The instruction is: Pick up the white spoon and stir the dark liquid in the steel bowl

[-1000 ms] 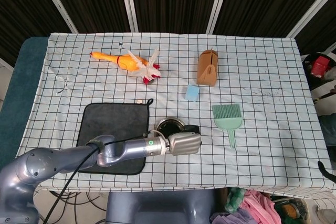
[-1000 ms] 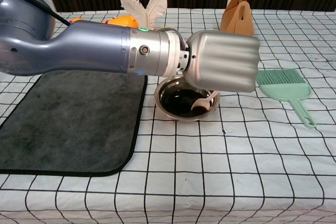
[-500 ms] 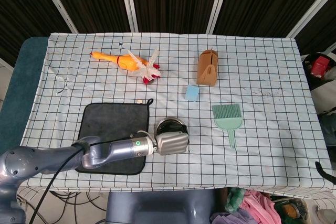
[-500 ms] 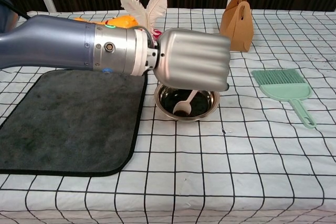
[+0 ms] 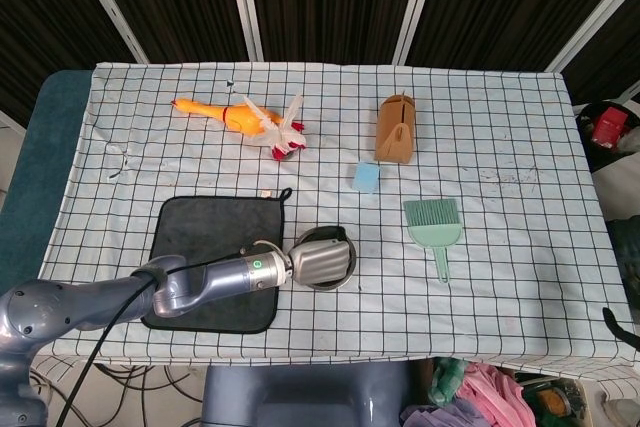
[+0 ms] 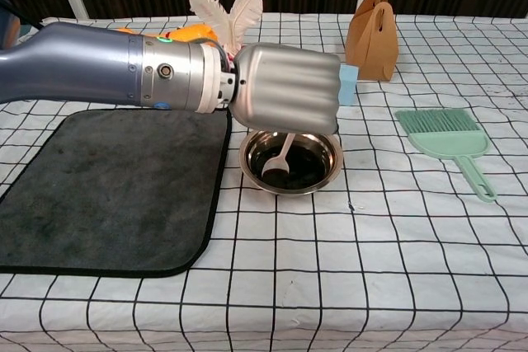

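My left hand [image 6: 285, 90] hangs just above the steel bowl [image 6: 327, 177] and grips the white spoon [image 6: 280, 160] by its handle. The spoon's scoop dips into the dark liquid [image 6: 304, 167] at the bowl's left side. From the head view the left hand [image 5: 322, 258] covers most of the steel bowl [image 5: 335, 284], and the spoon is hidden there. My right hand shows in neither view.
A dark mat [image 5: 215, 237] lies left of the bowl. A green dustpan brush [image 5: 434, 226] lies to the right. A blue sponge [image 5: 366, 177], a brown paper bag [image 5: 395, 129] and a rubber chicken with feathers [image 5: 240, 117] sit farther back.
My left hand has swung leftward over the bowl, carrying the spoon's scoop from the right side of the liquid to the left side.
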`<state>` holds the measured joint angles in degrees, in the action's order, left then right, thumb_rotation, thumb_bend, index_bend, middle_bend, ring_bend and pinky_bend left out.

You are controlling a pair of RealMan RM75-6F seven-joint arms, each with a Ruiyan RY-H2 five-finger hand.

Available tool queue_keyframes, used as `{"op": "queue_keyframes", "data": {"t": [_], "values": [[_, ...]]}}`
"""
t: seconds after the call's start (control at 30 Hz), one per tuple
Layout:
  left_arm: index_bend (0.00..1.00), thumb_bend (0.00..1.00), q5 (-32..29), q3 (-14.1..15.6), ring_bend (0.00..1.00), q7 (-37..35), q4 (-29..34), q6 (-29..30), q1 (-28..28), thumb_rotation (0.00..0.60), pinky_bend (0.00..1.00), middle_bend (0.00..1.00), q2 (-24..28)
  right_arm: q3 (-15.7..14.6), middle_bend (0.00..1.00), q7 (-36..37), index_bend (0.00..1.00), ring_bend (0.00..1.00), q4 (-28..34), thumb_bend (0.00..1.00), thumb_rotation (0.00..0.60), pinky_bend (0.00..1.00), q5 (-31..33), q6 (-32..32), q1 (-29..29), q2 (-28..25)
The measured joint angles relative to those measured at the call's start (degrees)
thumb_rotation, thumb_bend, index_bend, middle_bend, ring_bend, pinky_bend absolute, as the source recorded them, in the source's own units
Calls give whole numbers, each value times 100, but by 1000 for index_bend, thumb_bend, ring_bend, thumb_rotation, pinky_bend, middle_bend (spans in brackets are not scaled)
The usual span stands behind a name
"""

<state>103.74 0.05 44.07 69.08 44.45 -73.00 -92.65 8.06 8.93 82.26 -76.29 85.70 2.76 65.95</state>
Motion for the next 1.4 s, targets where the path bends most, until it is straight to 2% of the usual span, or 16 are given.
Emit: {"op": "queue_keyframes", "data": {"t": [0.67,1.0,1.07,1.17,1.33,1.4], "values": [[744,530,-13,-201,829,-79,-883,-151,-266,600,790,847,-491,24,110,57,0,213,-19,219,600,288,33,-4,6,7],[727,527,-25,-249,828,-257,-1067,-54,-328,600,790,842,-724,37,110,82,0,213,-37,220,600,288,52,-9,9,7],[694,524,-109,-269,827,-331,-1044,-27,-275,600,790,838,-734,39,110,82,0,213,-40,220,600,288,47,-2,8,10],[591,477,-268,-301,825,-395,-985,-17,-177,600,790,827,-725,41,110,76,0,213,-39,219,600,288,47,-2,7,14],[349,315,-489,-357,822,-326,-831,-89,-60,600,789,808,-639,42,110,47,0,213,-31,220,600,288,46,1,3,20],[289,258,-563,-383,814,-263,-756,-119,-27,600,789,798,-593,42,110,38,0,213,-30,219,600,289,45,1,1,23]]}}
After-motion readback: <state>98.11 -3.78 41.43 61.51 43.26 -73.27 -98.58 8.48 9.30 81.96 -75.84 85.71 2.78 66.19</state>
